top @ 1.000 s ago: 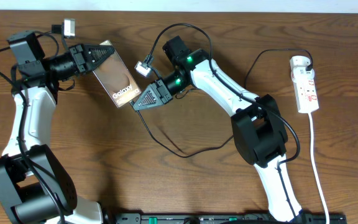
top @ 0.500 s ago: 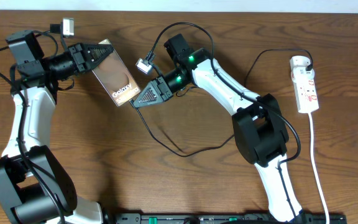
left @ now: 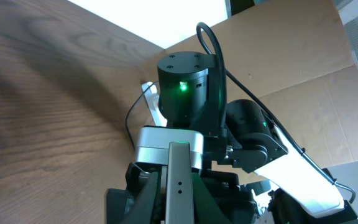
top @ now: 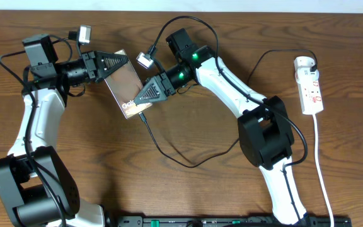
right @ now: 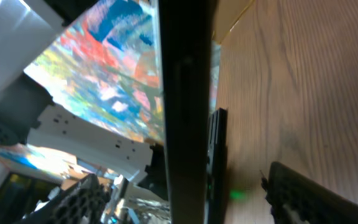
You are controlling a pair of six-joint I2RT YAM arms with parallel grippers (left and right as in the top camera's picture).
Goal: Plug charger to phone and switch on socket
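Overhead, the left end effector (top: 122, 60) is clamped on the upper end of the phone (top: 126, 89), which sits at a slant. The left wrist view shows the slab edge-on between its fingers. The right end effector (top: 138, 104) meets the phone's lower end, fingers opening to let go of the charger (top: 191, 165), whose black cable loops across the counter (top: 169, 195). Its plug tip is hidden. Far right lies the socket (top: 311, 85), well apart from both arms.
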